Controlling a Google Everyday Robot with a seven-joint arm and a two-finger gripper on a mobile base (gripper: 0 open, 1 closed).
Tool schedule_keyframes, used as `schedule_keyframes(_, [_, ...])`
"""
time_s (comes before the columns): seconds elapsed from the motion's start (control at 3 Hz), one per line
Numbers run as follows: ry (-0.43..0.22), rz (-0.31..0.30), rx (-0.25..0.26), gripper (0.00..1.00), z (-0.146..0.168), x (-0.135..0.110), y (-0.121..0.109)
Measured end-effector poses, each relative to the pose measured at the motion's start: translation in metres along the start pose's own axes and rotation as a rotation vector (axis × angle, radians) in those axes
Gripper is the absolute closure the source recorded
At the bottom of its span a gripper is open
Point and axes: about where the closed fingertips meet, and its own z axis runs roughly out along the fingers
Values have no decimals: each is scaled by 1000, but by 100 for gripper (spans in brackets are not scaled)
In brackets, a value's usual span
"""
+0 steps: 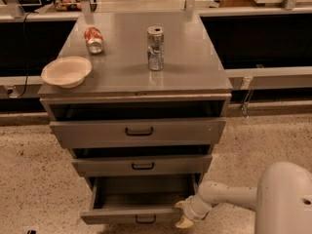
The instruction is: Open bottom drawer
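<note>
Warm overhead light w/ dark shadows; claw [183, 214] lit at bottom drawer [117, 217].

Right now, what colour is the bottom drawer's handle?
The handle is black, camera view; the gripper is at the bottom drawer's right front corner.
</note>
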Motion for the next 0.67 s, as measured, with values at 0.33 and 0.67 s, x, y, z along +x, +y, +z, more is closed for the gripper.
schedule_keyframes(0.33, [-24, 4, -52, 55, -4, -2, 18])
schedule_keyframes(0.67, [-42, 13, -106, 53, -7, -4, 32])
